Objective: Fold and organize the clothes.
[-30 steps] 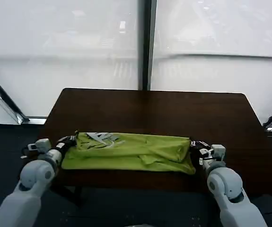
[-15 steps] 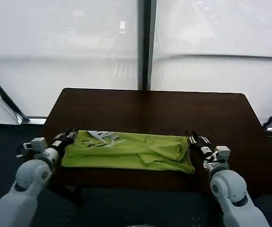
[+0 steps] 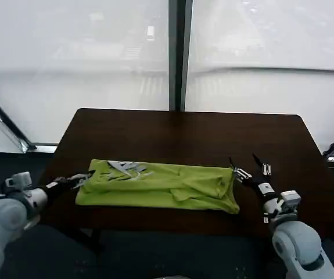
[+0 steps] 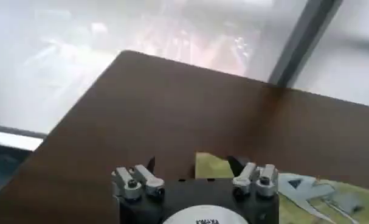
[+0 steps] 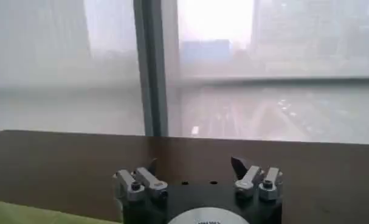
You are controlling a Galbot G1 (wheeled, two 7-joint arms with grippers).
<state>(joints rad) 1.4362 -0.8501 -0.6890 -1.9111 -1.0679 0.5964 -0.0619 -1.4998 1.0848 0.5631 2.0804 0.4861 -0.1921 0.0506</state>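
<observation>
Now both grippers have let go and backed off — the left gripper (image 3: 79, 179) at nine o'clock of the T-shirt (image 3: 161, 186), the right gripper (image 3: 243, 168) at three, both spread empty. It lies folded lengthwise near the table (image 3: 184, 133) front edge — likely one fold done.

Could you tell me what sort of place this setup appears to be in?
Probably a room high in a city building: a dark wooden table stands against tall windows with a dark mullion, and the right wrist view shows hazy towers and streets far below. A green T-shirt lies on the table.
</observation>
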